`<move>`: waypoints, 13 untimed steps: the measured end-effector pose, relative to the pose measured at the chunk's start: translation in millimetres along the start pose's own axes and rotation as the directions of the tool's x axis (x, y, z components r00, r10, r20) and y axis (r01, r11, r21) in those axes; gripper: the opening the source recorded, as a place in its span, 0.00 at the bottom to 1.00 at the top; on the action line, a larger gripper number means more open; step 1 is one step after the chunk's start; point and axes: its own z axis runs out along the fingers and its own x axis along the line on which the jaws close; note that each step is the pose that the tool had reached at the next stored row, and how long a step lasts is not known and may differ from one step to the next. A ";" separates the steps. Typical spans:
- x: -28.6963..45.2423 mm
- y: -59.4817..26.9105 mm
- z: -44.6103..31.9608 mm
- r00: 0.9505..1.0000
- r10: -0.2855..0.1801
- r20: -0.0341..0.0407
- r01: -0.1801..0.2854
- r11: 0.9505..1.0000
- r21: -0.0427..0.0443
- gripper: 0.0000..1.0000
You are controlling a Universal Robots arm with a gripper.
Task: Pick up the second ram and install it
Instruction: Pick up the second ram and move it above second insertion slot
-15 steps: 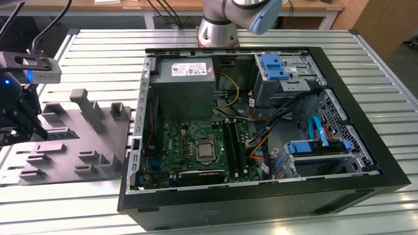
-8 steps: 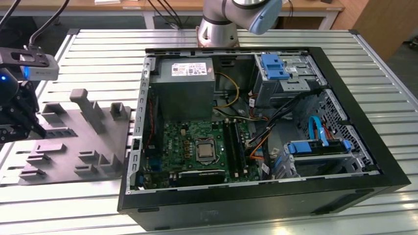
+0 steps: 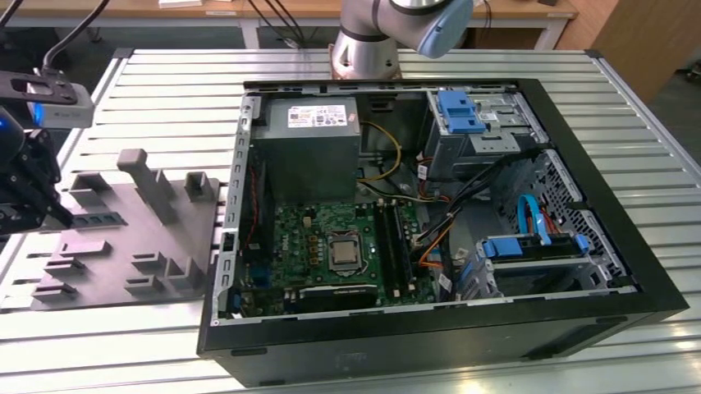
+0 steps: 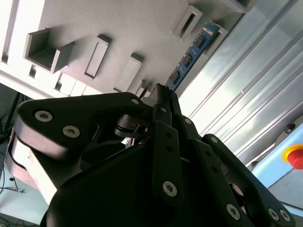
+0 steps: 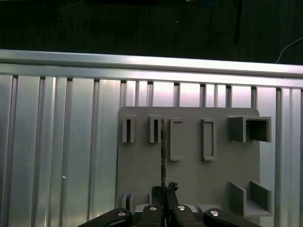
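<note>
Exterior view's left edge: the tool (image 3: 52, 217) hangs low over the grey fixture plate (image 3: 110, 271), clenched on the near end of the second ram (image 3: 97, 219), whose long axis runs straight out toward the open computer case (image 3: 619, 246).

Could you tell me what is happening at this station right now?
A single robot arm is working at a grey holder tray beside an open computer case. Its gripper is closed on one end of the second ram, a thin stick that is held above the tray and has been lifted clear. The motherboard in the case is waiting for it.
</note>
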 end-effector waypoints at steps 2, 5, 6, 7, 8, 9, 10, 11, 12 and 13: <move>-0.1 0.1 -2.3 1.000 0.000 0.000 0.000 1.000 0.000 0.14; -0.2 0.2 -5.9 1.000 0.000 0.000 0.000 1.000 0.000 0.14; -0.3 0.2 -7.1 1.000 0.000 0.000 0.000 1.000 0.000 0.14; -0.3 0.2 -8.4 1.000 0.000 0.000 0.000 1.000 0.000 0.14; -0.4 0.3 -9.7 1.000 0.000 0.000 0.000 1.000 0.000 0.14; -0.5 0.3 -11.0 1.000 0.000 0.001 0.000 1.000 0.000 0.14; -0.5 0.3 -12.5 1.000 0.000 0.001 0.000 1.000 0.000 0.14; -0.6 0.4 -14.1 1.000 0.000 0.001 0.000 1.000 0.000 0.14; -0.7 0.4 -15.5 1.000 0.000 0.001 0.000 1.000 0.000 0.14; -0.7 0.5 -16.8 1.000 0.000 0.001 0.000 1.000 0.000 0.14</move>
